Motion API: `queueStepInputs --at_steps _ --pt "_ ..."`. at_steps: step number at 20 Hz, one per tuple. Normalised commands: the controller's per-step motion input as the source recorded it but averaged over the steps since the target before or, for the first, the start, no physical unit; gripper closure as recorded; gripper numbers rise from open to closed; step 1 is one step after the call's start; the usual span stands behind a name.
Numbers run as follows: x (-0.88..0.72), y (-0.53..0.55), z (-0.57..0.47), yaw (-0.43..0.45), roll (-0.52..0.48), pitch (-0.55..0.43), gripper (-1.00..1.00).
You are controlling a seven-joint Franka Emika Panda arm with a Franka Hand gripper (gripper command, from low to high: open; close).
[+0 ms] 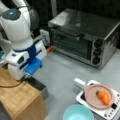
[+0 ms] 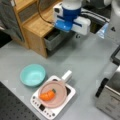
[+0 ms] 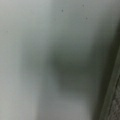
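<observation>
While the gripper (image 2: 65,32) hovers at the open drawer (image 2: 55,38), finger state unclear, approach it slowly, squarely.

The gripper (image 2: 65,29) is hanging over the open drawer (image 2: 55,39) of the wooden cabinet (image 2: 35,26); whether its fingers are open or closed is unclear. A carrot (image 2: 47,95) is lying in the pink pan (image 2: 53,94) on the cooker (image 2: 53,99), just beside the teal bowl (image 2: 32,74).
</observation>
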Motion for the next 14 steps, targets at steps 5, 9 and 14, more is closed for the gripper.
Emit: queueStepInputs --at_steps 5,9,14 --pt "-0.02 0.26 -0.05 -0.065 0.01 -0.078 -1.0" --pt "-0.05 0.33 -0.03 -0.109 0.016 -0.062 -1.0" --pt "-0.06 0.31 -0.04 -0.113 0.025 -0.056 -1.0"
